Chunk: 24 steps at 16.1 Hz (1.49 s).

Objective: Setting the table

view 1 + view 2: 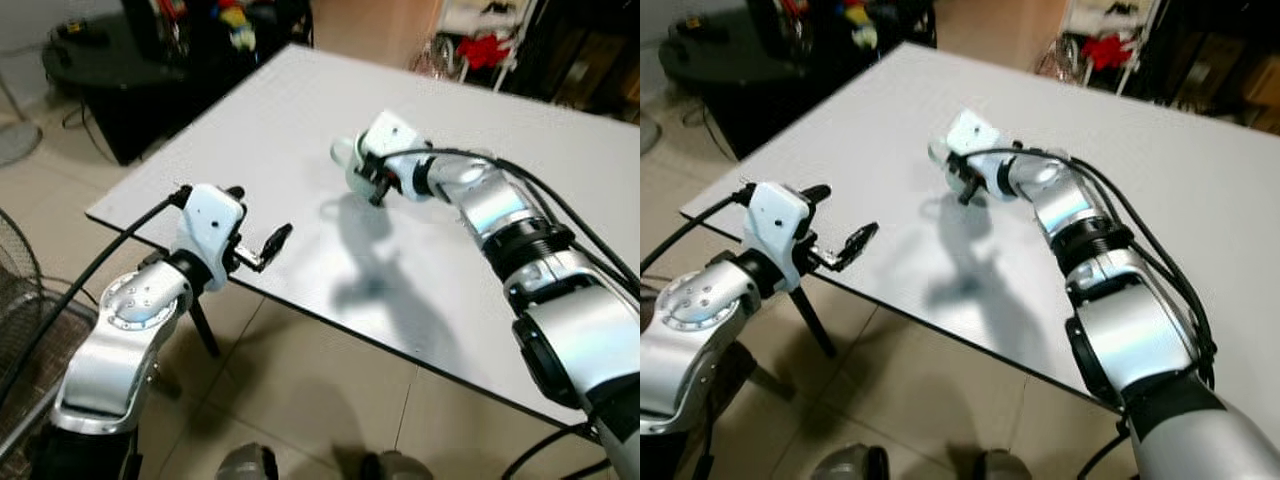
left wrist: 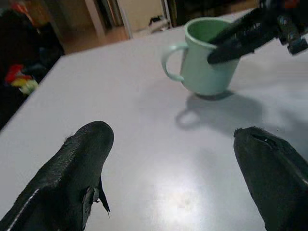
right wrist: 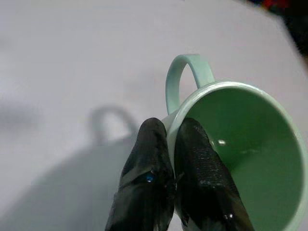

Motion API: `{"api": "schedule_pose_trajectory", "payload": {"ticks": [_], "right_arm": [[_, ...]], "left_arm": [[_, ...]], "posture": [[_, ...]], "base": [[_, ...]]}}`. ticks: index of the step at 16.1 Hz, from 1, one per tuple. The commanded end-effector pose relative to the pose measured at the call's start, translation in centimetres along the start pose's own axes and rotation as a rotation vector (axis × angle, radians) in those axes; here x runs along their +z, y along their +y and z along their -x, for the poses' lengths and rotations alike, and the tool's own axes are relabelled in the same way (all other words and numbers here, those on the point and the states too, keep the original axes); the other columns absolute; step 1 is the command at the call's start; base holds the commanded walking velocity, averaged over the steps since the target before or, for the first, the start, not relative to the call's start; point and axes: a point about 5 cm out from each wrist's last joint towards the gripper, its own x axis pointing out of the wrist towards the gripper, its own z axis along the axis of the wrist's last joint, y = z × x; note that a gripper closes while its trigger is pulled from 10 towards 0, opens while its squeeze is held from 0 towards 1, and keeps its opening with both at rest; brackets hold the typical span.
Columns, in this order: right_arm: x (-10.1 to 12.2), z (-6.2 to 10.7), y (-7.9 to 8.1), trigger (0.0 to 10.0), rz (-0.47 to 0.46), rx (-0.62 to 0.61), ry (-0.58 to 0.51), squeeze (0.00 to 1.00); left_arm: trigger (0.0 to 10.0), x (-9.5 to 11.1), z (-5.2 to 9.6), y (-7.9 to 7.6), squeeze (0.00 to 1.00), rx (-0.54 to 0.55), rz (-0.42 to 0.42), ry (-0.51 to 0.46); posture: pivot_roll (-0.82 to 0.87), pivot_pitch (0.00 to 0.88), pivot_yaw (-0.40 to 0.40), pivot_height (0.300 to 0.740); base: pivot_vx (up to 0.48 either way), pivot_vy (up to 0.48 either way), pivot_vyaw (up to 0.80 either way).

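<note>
R gripper point(image 3: 171, 159) is pinching rim of green mug point(image 2: 207, 57), one finger inside, one outside; mug lifted off table point(image 1: 300, 130), frame centre. L gripper point(image 2: 178, 168) hanging wide open, w/ nothing held, at lower left.

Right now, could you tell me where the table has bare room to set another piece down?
Nearly all of the grey table is bare: the near corner by the open left gripper, and the far stretch beyond the mug. It is crowded only mid-table, where the right gripper pinches the green mug's rim.
</note>
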Motion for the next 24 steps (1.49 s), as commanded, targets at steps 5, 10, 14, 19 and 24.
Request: {"api": "schedule_pose_trajectory", "payload": {"ticks": [5,10,14,19,24], "right_arm": [[0.7,0.1,-0.8,10.0,0.058,-0.028,-0.021,0.0],[1.2,1.1,-1.4,10.0,-0.035,-0.004,-0.155,0.0],[1.3,1.1,-1.6,10.0,-0.019,-0.012,-0.14,0.0],[3.0,0.0,-1.5,10.0,0.044,-0.048,-0.087,0.0],[3.2,-0.3,-1.0,10.0,0.021,-0.004,-0.11,0.0]], "left_arm": [[10.0,0.6,0.9,0.7,0.0,0.092,0.01,-0.009],[10.0,0.5,0.4,0.7,0.0,0.166,0.05,-0.022],[10.0,0.5,0.3,0.6,0.0,0.152,0.037,-0.019],[10.0,0.7,1.9,-1.5,0.0,-0.102,0.007,0.028],[10.0,0.8,1.9,-1.1,0.0,-0.07,0.011,0.031]], "posture": [[0.0,0.192,-0.019,0.74],[-0.02,0.155,0.012,0.74],[-0.02,0.155,0.017,0.74],[0.02,0.2,-0.002,0.74],[0.02,0.19,-0.008,0.74]], "base": [[0.0,0.0,0.0],[0.0,0.0,0.0],[0.0,0.0,0.0],[0.0,0.0,0.0],[0.0,0.0,0.0]]}}
